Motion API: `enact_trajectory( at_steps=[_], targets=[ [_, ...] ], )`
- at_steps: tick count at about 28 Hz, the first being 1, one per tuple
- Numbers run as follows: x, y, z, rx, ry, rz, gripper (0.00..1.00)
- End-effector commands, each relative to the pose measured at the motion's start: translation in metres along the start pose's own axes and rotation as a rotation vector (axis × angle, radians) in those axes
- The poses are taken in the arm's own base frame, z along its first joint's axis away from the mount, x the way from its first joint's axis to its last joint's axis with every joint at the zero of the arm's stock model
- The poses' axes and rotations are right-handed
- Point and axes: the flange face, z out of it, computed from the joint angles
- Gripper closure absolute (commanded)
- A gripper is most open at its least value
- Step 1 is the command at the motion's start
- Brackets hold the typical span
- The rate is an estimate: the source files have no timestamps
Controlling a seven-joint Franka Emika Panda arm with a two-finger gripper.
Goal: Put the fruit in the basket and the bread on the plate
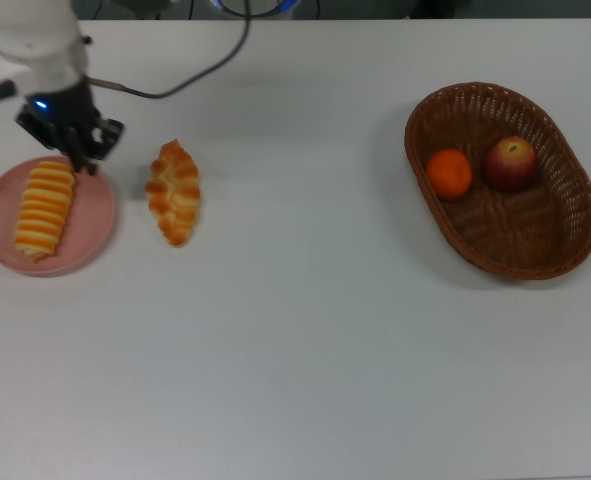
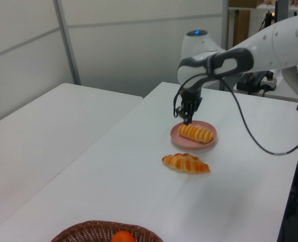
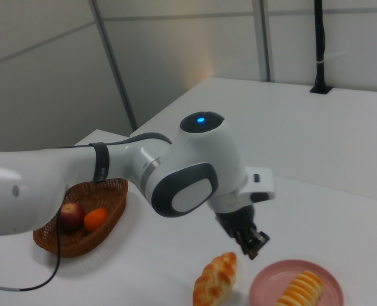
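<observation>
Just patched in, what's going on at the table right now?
The Panda's gripper hovers empty over the near edge of the pink plate, which already holds the striped roll. The knobbly brown roll lies on the white table beside the plate, not on it, and nothing grips it. The apple and the mandarin sit in the wicker basket. So the fruit is done; one roll is left.
</observation>
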Motion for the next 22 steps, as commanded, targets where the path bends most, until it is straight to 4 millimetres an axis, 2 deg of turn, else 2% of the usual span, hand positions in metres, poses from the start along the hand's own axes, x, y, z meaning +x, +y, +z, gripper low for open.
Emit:
enact_trajectory(
  at_steps=[1,4,8,11,14,20,22],
  targets=[
    [-0.022,-0.022,-0.005,0.039,-0.026,-0.055,0.00],
    [-0.026,-0.028,0.002,0.028,-0.043,-0.078,0.00],
    [-0.034,-0.047,0.022,0.013,-0.085,-0.122,0.00],
    [-0.051,-0.067,0.048,-0.021,-0.131,-0.185,0.00],
    [-0.059,-0.075,0.061,-0.032,-0.123,-0.183,0.00],
    [-0.061,-0.098,0.083,-0.054,-0.112,-0.188,0.00],
    [-0.060,-0.111,0.100,-0.075,-0.101,-0.177,0.00]
  ],
)
